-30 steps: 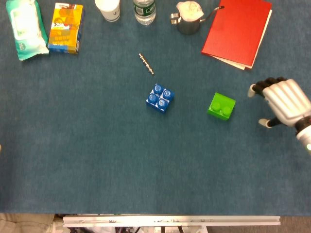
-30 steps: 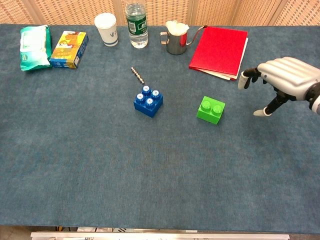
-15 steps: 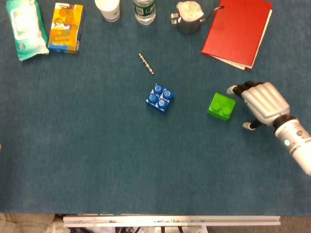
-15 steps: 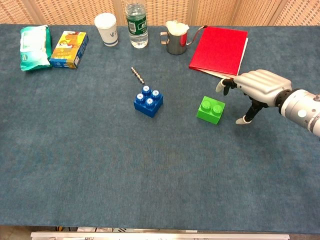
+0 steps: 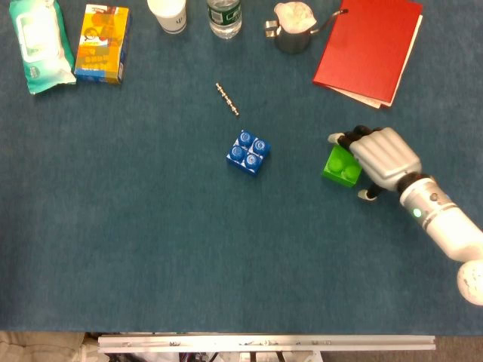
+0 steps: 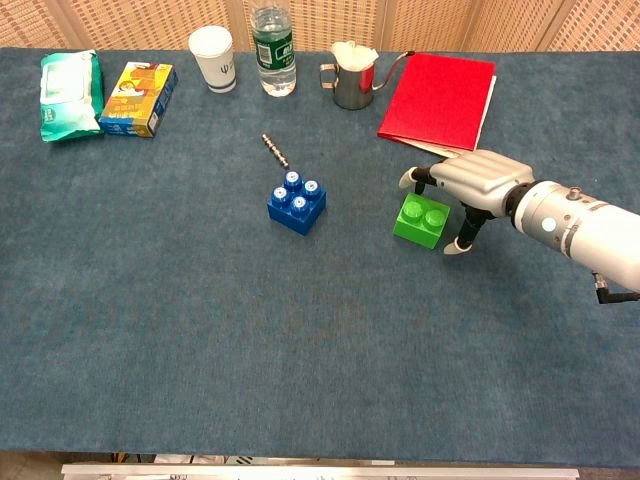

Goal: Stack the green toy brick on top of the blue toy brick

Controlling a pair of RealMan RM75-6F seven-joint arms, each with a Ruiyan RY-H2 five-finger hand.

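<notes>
The green toy brick (image 5: 339,165) (image 6: 419,221) lies on the blue cloth right of centre. My right hand (image 5: 381,157) (image 6: 472,181) hovers over its right side, fingers spread past the brick's far edge and thumb down at its near right; it holds nothing. The blue toy brick (image 5: 248,152) (image 6: 296,203) sits studs up near the middle, well left of the green one. My left hand is out of both views.
A red folder (image 5: 370,47) lies at the back right, just behind my right hand. A metal pitcher (image 5: 292,29), water bottle (image 5: 224,16), paper cup (image 5: 167,13), snack box (image 5: 102,42) and wipes pack (image 5: 41,44) line the back edge. A small metal chain (image 5: 227,99) lies behind the blue brick.
My right hand has moved left from the table's right edge and now reaches over the green brick. Neither brick has moved.
</notes>
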